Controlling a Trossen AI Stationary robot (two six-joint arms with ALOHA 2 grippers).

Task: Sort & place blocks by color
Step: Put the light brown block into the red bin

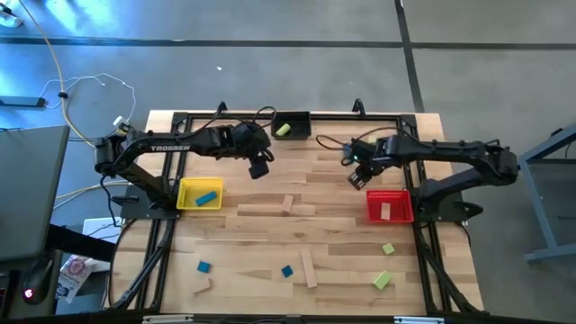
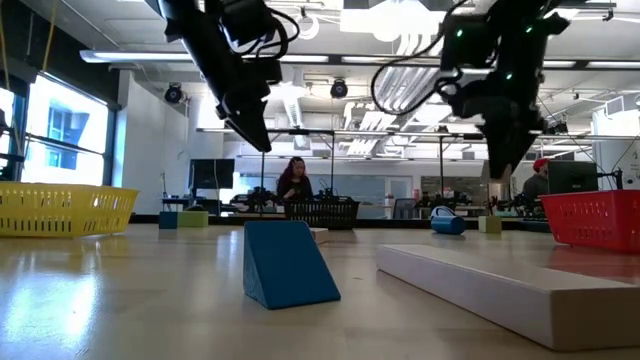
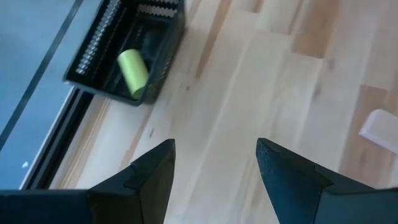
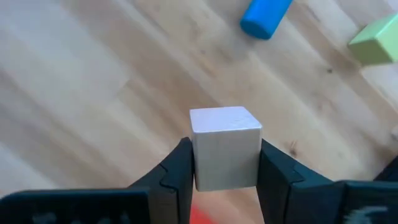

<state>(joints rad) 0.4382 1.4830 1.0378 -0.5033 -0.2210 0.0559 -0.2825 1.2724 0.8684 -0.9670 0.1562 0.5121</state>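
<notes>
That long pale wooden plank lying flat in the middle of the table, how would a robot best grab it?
Likely from straight above, fingers closing across the narrow width of the long plain wood bar near its middle. It lies flat with bare table along both long sides, and a mid-length grip keeps it balanced. The open left gripper is free; the right gripper holds a wood cube.

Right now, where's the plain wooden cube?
The plain light-wood cube is clamped in the right pincer, held above the table just beside the red bin.
</notes>
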